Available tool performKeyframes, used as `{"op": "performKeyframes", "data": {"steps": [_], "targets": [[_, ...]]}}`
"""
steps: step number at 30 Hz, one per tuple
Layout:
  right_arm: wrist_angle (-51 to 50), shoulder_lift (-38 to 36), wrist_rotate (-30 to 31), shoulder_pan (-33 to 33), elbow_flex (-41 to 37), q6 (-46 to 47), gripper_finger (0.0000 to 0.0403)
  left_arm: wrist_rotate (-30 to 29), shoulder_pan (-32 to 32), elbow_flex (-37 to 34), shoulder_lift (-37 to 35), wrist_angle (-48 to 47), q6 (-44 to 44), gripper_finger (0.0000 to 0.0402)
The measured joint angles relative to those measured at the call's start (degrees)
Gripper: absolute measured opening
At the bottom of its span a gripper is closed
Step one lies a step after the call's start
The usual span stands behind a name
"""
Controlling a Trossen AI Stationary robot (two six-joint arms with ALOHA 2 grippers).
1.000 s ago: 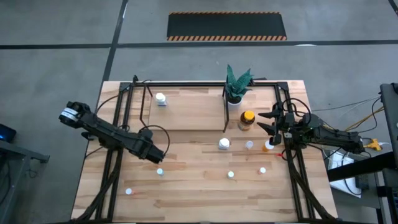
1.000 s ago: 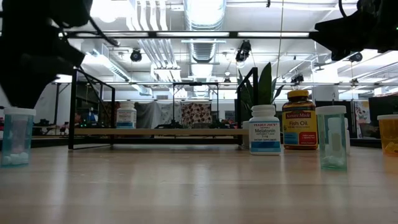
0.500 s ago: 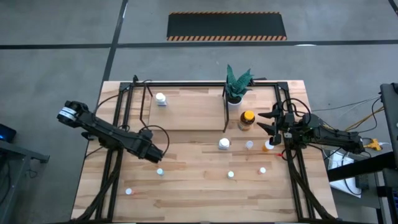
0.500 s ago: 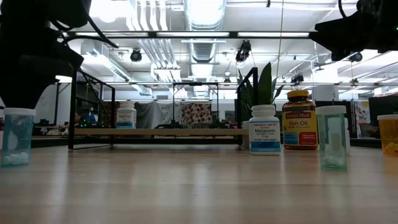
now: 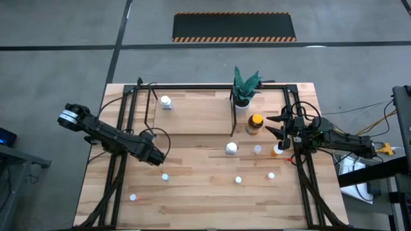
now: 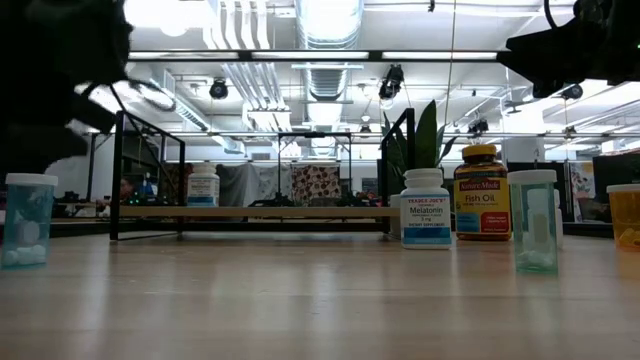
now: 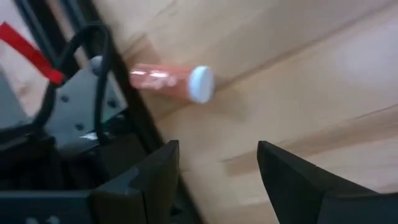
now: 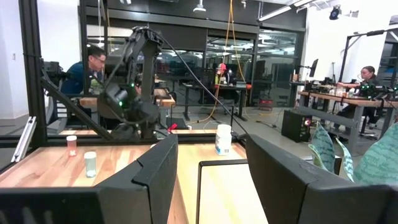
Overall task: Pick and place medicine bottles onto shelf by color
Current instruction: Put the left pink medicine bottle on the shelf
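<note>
The left gripper (image 5: pixel 156 156) hangs at centre-left of the high view, its dark fingers (image 7: pixel 158 177) spread wide with nothing between them. Its wrist camera looks down on a small pink-tinted bottle with a white cap (image 7: pixel 173 83), standing upright near the black frame bar; I judge the arm is positioning itself over the loose bottles on that side to choose one. Against the frames half a second and a second ago, this arm has drawn slightly toward the left edge, and in the low view its dark bulk has dropped slightly near the pale green-capped bottle (image 6: pixel 27 220) at far left.

The right gripper (image 5: pixel 282 128) sits at centre-right, unchanged, fingers parted and empty, near the larger amber bottle with a yellow cap (image 5: pixel 255 123) and the orange bottle (image 5: pixel 277 151). It likely waits its turn.

On the light-wood shelf panel edged with black bars (image 5: pixel 199 115), upper centre, one white-capped bottle (image 5: pixel 166 102) already stands; the others are scattered on the wooden tabletop (image 5: pixel 205 199) below it.
</note>
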Motion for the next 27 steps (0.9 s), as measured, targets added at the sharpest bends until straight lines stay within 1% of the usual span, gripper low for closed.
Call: {"op": "performKeyframes", "data": {"steps": [3, 8, 11, 18, 23, 27], "targets": [[-0.01, 0.0, 0.0, 0.0, 0.0, 0.0, 0.0183, -0.56, -0.21, -1.92, 0.33, 0.55, 7.51, 0.02], [0.0, 0.0, 0.0, 0.0, 0.0, 0.02, 0.0183, -7.04, -0.45, -2.21, 0.33, 4.0, 24.81, 0.02], [-0.01, 0.0, 0.0, 0.0, 0.0, 0.02, 0.0183, -6.53, -0.05, -2.23, 0.35, 3.89, 30.72, 0.02], [-0.02, 0.0, 0.02, -0.01, 0.0, 0.02, 0.0183, -5.23, -0.04, -3.84, 0.35, 5.33, 36.56, 0.02], [-0.02, 0.0, 0.0, -0.02, 0.0, 0.04, 0.0183, -5.22, 0.01, -6.86, 0.61, 8.52, 38.35, 0.02], [-0.02, 0.0, 0.01, -0.02, 0.0, 0.07, 0.0183, -5.74, 0.02, -7.21, 1.64, 9.1, 38.49, 0.02]]}}
